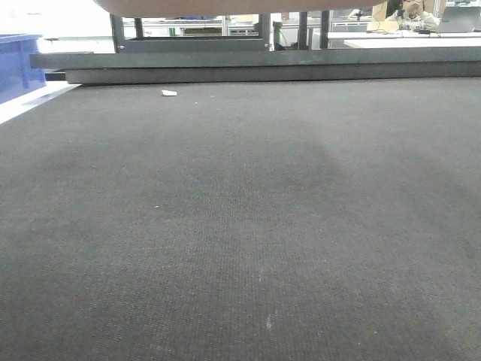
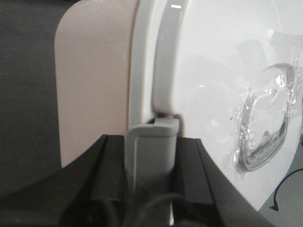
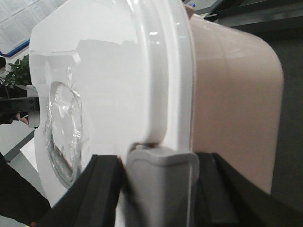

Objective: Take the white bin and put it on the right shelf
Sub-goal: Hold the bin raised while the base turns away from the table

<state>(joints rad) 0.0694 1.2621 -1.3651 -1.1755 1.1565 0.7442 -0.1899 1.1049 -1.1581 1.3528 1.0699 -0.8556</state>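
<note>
Fingers of the left gripper, black and blocky, clamp the grey latch at one end of the white bin. The right gripper pinches the matching latch at the opposite end, so both wrists aim inward at the bin along its lid seam. Its smooth pale-pink body is rounded at the corners. The glossy white lid has a handle recess under crinkled clear film. Beneath the bin spreads dark, fine-woven carpet, and a blue bin sits lower and to its left.
</note>
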